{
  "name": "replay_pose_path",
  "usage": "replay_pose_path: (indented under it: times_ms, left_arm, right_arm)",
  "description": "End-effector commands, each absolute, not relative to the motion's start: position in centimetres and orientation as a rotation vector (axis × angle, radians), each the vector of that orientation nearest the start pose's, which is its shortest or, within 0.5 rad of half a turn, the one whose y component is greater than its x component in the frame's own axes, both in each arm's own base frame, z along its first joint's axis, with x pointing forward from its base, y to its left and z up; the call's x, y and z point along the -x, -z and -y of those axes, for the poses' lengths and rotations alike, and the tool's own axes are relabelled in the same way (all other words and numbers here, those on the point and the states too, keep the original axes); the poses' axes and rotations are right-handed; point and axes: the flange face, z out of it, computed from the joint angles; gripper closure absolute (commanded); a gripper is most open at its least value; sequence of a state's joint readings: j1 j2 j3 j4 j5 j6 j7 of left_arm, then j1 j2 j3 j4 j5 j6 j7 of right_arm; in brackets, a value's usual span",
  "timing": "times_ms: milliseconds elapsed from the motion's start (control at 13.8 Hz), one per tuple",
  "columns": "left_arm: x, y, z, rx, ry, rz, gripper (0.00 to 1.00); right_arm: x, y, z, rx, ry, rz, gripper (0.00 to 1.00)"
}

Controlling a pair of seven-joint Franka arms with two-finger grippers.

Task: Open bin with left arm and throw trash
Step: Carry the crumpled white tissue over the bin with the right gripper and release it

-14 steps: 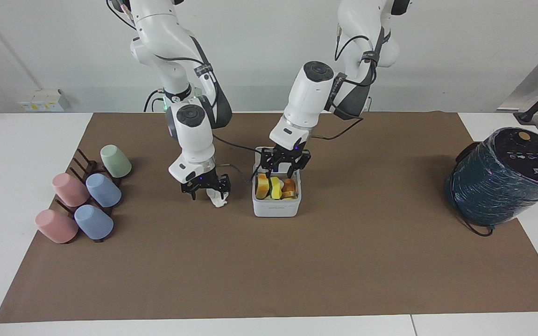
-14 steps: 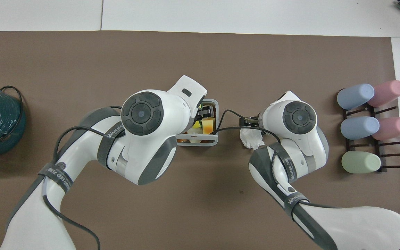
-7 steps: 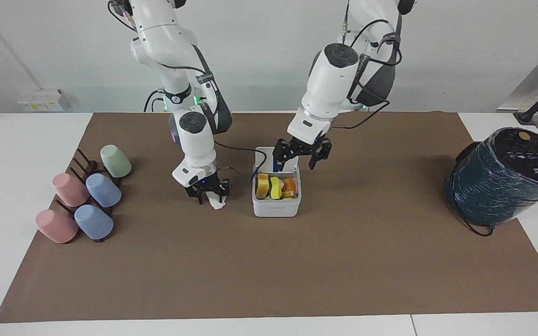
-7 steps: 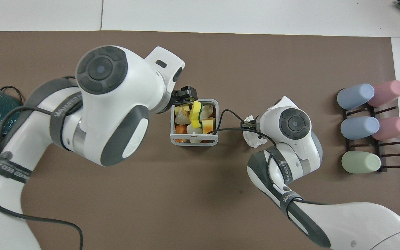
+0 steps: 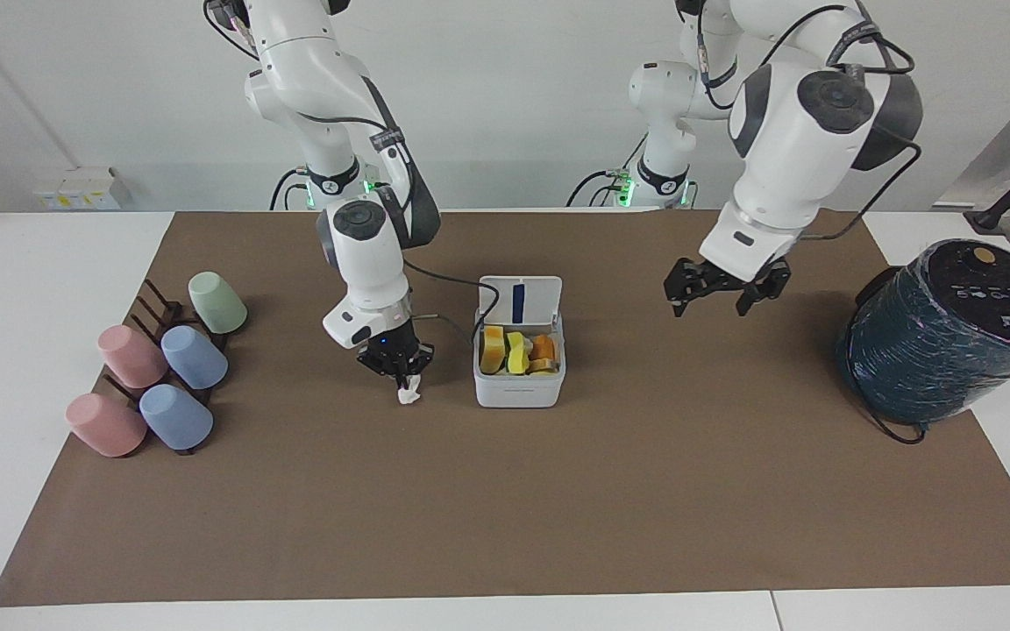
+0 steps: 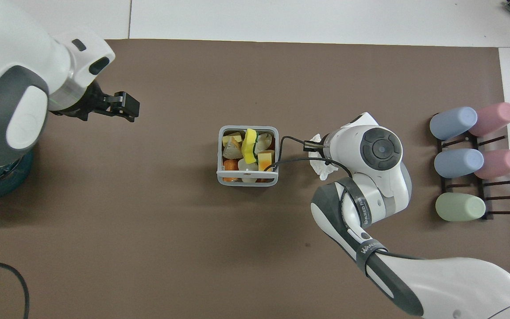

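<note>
The white bin (image 5: 518, 392) stands mid-mat with its lid (image 5: 520, 300) swung up and open, blue strip showing. Inside lie a yellow-and-green sponge piece (image 5: 516, 352), pale bread wedges (image 6: 230, 150) and orange scraps. My left gripper (image 5: 721, 296) is open and empty, up over the bare mat between the bin and the teal cylinder; it also shows in the overhead view (image 6: 123, 106). My right gripper (image 5: 401, 372) is shut on the crumpled white tissue (image 5: 408, 394), low over the mat beside the bin, toward the right arm's end. The tissue also shows in the overhead view (image 6: 321, 167).
A large dark teal wrapped cylinder (image 5: 943, 333) stands at the left arm's end. Pastel cups (image 5: 163, 377) lie on a dark rack at the right arm's end. A black cable (image 6: 288, 153) runs from the right wrist across the bin's rim (image 6: 219, 153).
My left arm has lifted off the opened lid and swung away toward the teal cylinder. My right gripper has closed on the tissue. The lid has stayed open.
</note>
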State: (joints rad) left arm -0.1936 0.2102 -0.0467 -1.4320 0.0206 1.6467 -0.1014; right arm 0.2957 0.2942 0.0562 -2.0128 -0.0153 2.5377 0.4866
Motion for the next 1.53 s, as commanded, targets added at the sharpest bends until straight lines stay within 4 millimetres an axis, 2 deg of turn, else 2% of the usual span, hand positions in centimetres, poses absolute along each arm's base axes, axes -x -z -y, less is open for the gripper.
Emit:
replay_pose_path:
  times_ms: [0,218,291,436,727,1018,1091,1309,1455]
  left_arm:
    - [-58.7,-59.9,10.7,3.07,-0.037,-0.374,0.0]
    - [-56.6,-59.8,7.2,3.059,-0.12,-0.417,0.0]
    - [-55.9,-59.6,6.3,3.056,-0.139,-0.441,0.0]
    - [-55.5,-59.3,4.9,3.058,-0.152,-0.433,0.0]
    - [-55.8,-59.5,5.1,3.06,-0.112,-0.417,0.0]
    - [-56.5,-59.8,5.9,3.06,-0.014,-0.434,0.0]
    - [-56.7,-59.8,6.0,3.061,-0.004,-0.437,0.0]
    - [-56.8,-59.8,6.2,3.059,0.015,-0.445,0.0]
    - [-56.9,-59.8,6.3,3.069,0.029,-0.443,0.0]
  right_arm:
    - [-59.7,-37.3,-24.0,2.943,0.299,-0.321,1.0]
    - [-61.6,-42.5,-26.4,2.815,0.325,-0.477,1.0]
    - [-62.1,-43.0,-27.5,2.78,0.323,-0.509,1.0]
    - [-62.7,-44.0,-28.4,2.742,0.338,-0.541,1.0]
    - [-60.5,-43.4,-33.3,2.737,0.326,-0.447,1.0]
    - [-59.2,-41.5,-35.6,2.76,0.284,-0.408,1.0]
    - [-58.3,-40.8,-36.7,2.771,0.263,-0.387,1.0]
    - [-56.5,-39.4,-38.1,2.793,0.219,-0.383,1.0]
    - [-56.5,-39.6,-38.2,2.785,0.218,-0.409,0.53]
